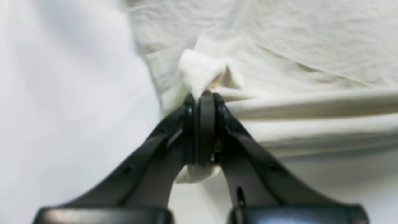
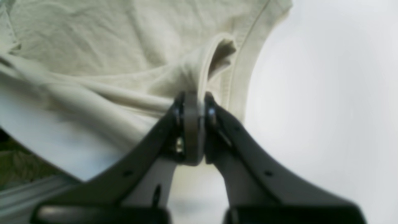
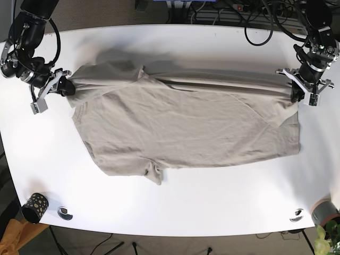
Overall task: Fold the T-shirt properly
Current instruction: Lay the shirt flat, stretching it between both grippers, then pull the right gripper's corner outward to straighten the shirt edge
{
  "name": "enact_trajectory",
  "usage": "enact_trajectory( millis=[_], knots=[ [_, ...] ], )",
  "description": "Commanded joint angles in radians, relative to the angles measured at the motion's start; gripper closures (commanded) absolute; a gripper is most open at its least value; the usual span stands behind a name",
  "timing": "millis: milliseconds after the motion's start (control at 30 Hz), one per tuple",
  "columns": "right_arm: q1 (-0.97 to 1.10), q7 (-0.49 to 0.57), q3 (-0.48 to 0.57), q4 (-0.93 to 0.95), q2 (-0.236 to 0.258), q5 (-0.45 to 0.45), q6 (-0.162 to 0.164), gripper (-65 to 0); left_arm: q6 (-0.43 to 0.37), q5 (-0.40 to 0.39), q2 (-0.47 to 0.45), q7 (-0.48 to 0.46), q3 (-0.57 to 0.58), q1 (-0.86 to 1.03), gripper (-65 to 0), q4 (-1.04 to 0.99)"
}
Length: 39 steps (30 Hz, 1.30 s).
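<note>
A wrinkled beige T-shirt (image 3: 186, 127) lies spread across a white table (image 3: 212, 207), its far edge stretched taut between the left gripper (image 1: 202, 96) and right gripper (image 2: 194, 96), each clamped on bunched fabric.

No readable text, label, brand, number or sign is showing in any of the three views.
</note>
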<state>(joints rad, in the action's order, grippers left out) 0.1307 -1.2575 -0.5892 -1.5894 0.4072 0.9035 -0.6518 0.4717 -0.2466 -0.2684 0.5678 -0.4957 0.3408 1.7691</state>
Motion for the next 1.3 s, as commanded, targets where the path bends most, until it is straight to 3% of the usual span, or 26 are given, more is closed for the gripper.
enact_trajectory(
  millis=[0,67,100,200,300,400,567,900,1200,1267],
  knots=[
    [-0.033,0.006,-0.010,-0.015,0.005,-0.022,0.000,-9.8,-0.008,0.000,-0.004,-0.018,-0.022,-0.003,0.0,0.013],
    [-0.050,-0.006,-0.012,-0.015,-0.004,-0.040,0.000,-20.3,-0.008,0.000,-0.004,-0.016,-0.033,0.001,0.0,0.012],
    [-0.055,-0.017,-0.013,-0.016,-0.008,-0.047,0.000,-29.6,-0.008,0.002,-0.004,-0.016,-0.036,0.011,0.0,0.012],
    [-0.049,-0.040,-0.015,-0.022,-0.006,-0.019,-0.009,-47.1,-0.008,-0.001,-0.004,-0.016,-0.033,0.027,0.0,0.012],
    [-0.007,-0.054,-0.018,-0.024,0.006,0.087,-0.009,-53.3,-0.008,-0.001,-0.002,-0.016,-0.033,0.030,0.0,0.012],
    [0.063,-0.055,-0.064,-0.047,0.023,0.187,-0.004,-52.3,-0.008,-0.003,-0.001,-0.016,-0.033,0.030,0.0,0.012],
    [0.175,-0.055,-0.087,-0.085,0.006,0.236,-0.009,-52.3,-0.008,-0.003,-0.001,-0.016,-0.031,0.028,0.0,0.012],
    [0.232,-0.051,-0.077,-0.032,-0.067,0.170,-0.009,-43.4,-0.008,-0.003,-0.001,-0.016,-0.030,0.027,0.0,0.012],
    [0.231,-0.047,-0.010,-0.015,-0.097,0.157,-0.009,-43.0,-0.008,0.002,-0.001,-0.016,-0.031,0.027,0.0,0.010],
    [0.231,-0.032,-0.007,-0.016,-0.123,0.156,-0.009,-43.0,-0.008,0.002,-0.001,-0.016,-0.031,0.027,0.0,0.010]
  ],
)
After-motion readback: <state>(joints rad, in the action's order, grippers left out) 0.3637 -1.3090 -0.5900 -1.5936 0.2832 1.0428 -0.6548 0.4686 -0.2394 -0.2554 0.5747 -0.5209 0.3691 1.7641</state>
